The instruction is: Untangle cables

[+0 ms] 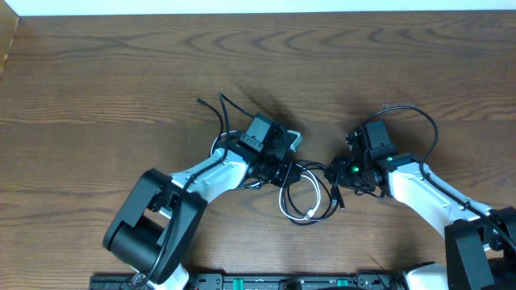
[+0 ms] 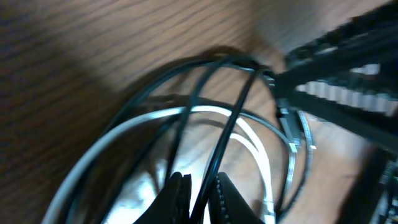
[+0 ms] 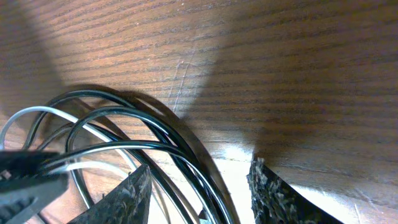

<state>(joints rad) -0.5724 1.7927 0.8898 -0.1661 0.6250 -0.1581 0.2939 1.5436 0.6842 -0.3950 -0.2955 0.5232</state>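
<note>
The tangled cables [image 1: 302, 197], black ones and one white, lie on the wooden table [image 1: 121, 80] between both arms. The left gripper [image 2: 201, 182] has its jaws nearly together, one black strand running loose between them. The right gripper [image 3: 200, 168] has its jaws spread wide, and black loops pass between them

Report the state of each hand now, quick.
Left hand: slightly open around a thin black cable.
Right hand: open, gripping nothing.
</note>
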